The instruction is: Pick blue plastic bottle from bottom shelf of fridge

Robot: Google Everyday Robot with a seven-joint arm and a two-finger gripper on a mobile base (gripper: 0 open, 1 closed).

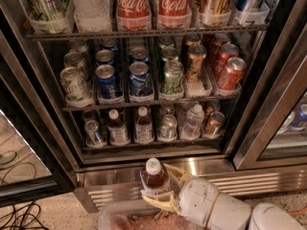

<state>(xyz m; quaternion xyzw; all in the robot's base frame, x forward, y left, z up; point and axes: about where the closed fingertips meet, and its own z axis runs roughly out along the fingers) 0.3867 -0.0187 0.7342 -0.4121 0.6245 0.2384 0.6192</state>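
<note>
The blue plastic bottle (154, 176) is upright in my end effector (162, 189), outside the fridge (271, 99) and low in front of its ribbed steel base (230, 176). It is a small clear bottle with a white screw cap and dark reddish-brown liquid, and I see no blue on it. The pale yellow curved fingers (178, 172) are clenched around its lower body, one behind and one across the front. I judge the pick itself done and the carry-away in hand: the next move calls for drawing back and up without loosening, keeping the bottle vertical and away from the steel sill. Smooth plastic and rounded sides could let it slip or twist in the grip. On the bottom shelf (153, 146) behind, two similar brown bottles (116, 128) stand among cans on dark wire racking, with a clear bottle (194, 121) further right. Blue cans (108, 80) sit a shelf higher, glossy metal. A pale tub (112, 217) lies just below the end effector.
</note>
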